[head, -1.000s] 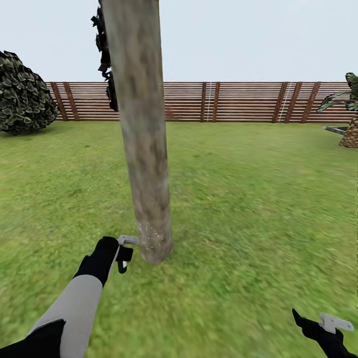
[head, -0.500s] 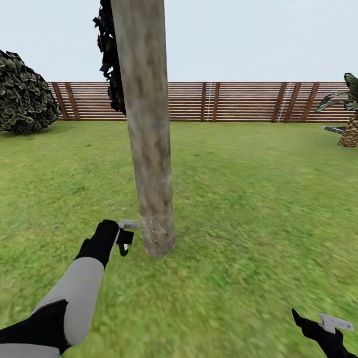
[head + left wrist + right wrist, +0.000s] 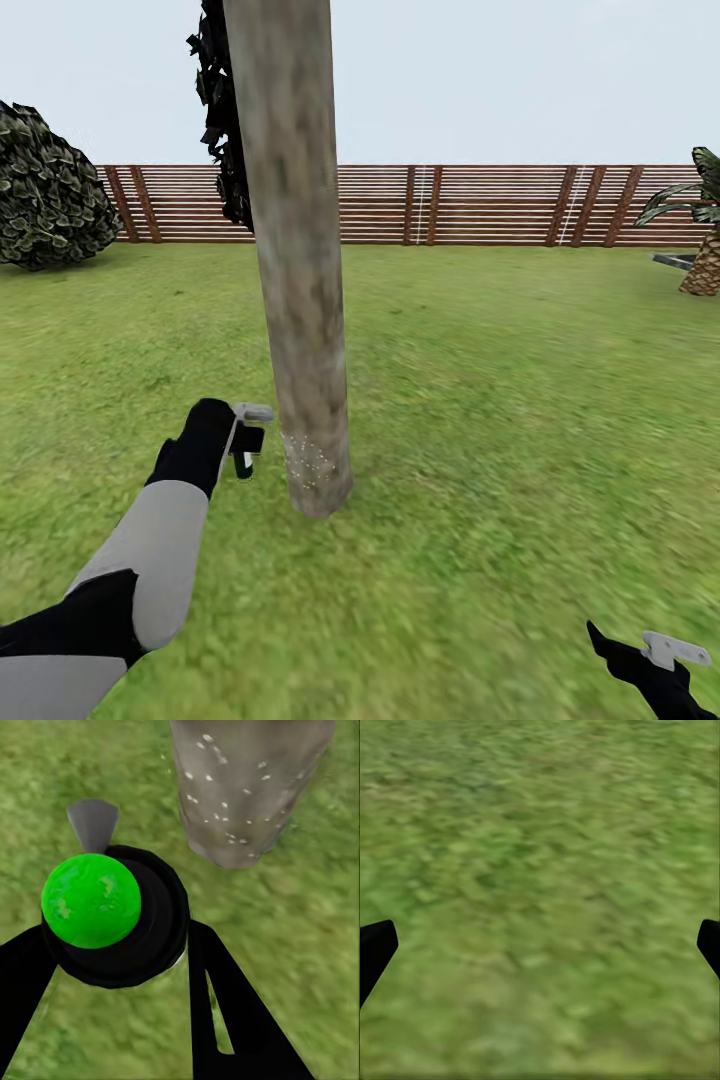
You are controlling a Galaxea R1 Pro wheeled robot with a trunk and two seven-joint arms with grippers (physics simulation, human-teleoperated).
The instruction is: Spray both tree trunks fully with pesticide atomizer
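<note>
The pesticide atomizer (image 3: 247,452) sits clamped in the left gripper (image 3: 250,440), just beside the tree trunk (image 3: 296,260), whose base ahead of it carries whitish pesticide (image 3: 308,462) specks. The right gripper (image 3: 655,655) hangs spread wide over grass (image 3: 520,400).

Outdoor garden: grass lawn (image 3: 500,420) w/ brown horizontal-slat wooden fence (image 3: 450,205) along far edge, thick tree trunk (image 3: 297,260), round bush (image 3: 50,190), open sky overhead.
</note>
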